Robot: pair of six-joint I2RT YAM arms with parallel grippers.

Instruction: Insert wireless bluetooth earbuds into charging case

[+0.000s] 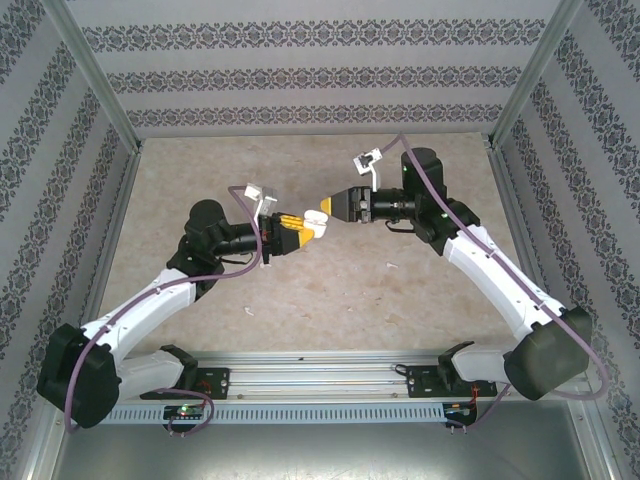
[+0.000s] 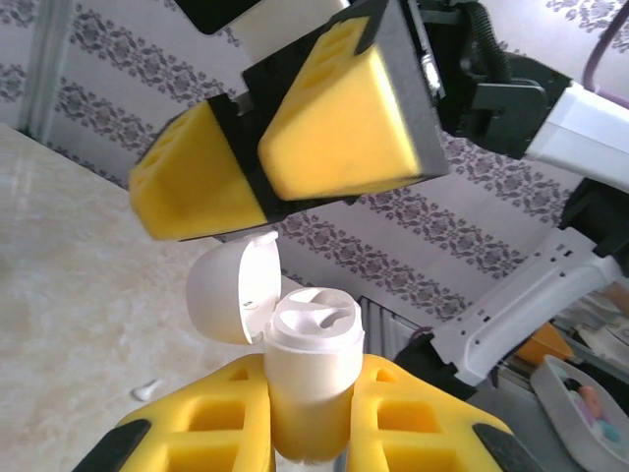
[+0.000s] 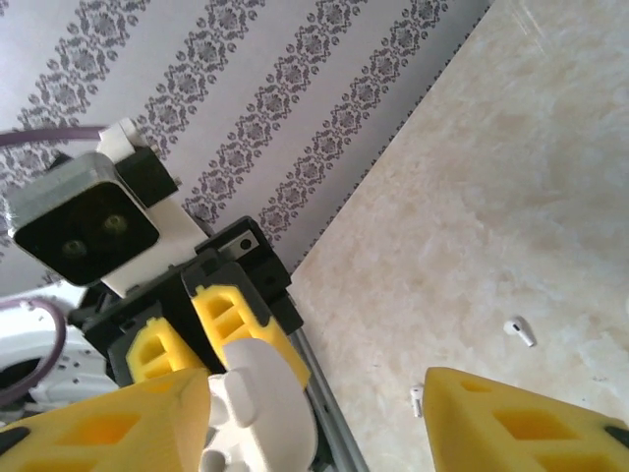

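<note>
We clamp the open-lidded charging case in our left end effector, likely for loading; our right end effector stands open nearby.

Charging case is up off the table, over the middle, pinched btwn the yellow fingers of the left gripper. It's small, white, glossy. In the left wrist cam it stands upright w/ its lid flipped open and hanging off the hinge on the left. I see curved sockets in the top of the body, and they look empty to me. One earbud lies loose on the tabletop right of centre. Second earbud lies apart from it, nearer the front rail on the left. Both are tiny white stemmed pcs, and I can't tell L from R
</note>
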